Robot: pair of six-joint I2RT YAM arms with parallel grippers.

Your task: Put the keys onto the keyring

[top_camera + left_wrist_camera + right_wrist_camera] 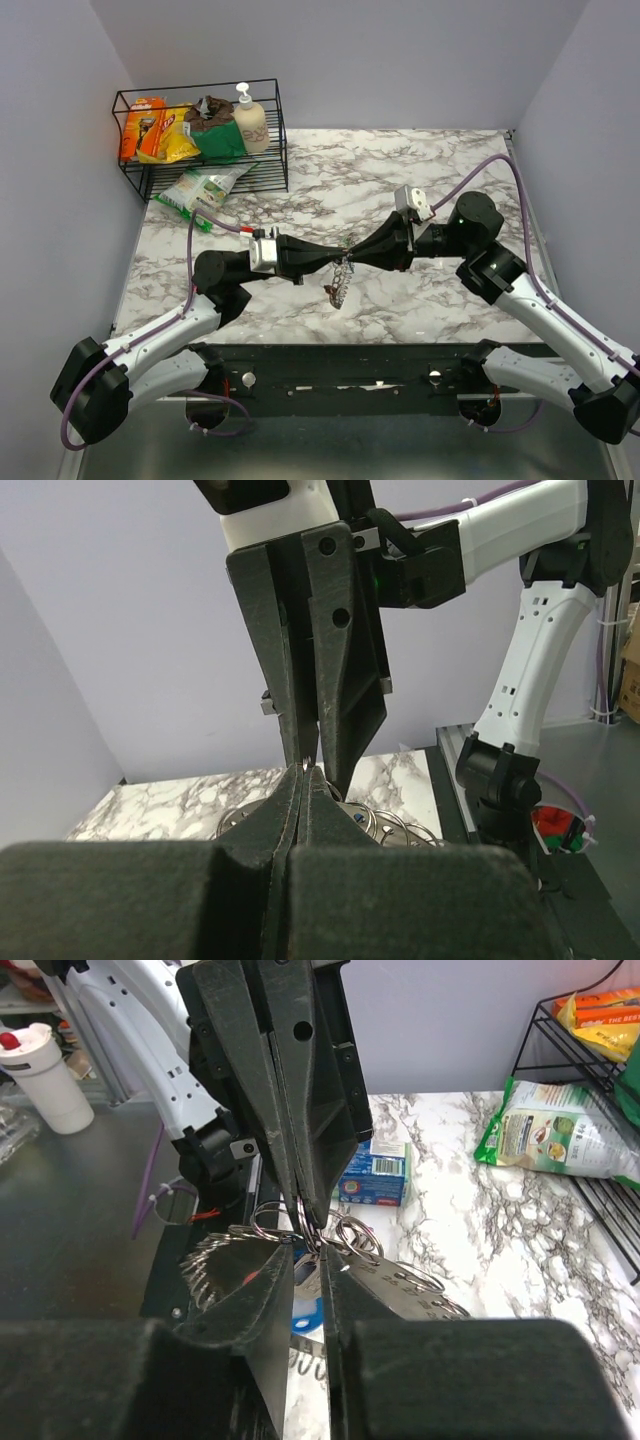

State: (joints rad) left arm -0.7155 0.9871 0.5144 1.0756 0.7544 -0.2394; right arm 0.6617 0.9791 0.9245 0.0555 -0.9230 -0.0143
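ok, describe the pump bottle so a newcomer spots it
Find the black wire basket at the back left corner of the table. The pump bottle stands upright at its right end. It is the only bottle, cream with a white pump; its neighbours are soft packets.

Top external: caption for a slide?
Left pincer and right pincer meet over the marble table, keyring dangling between them.
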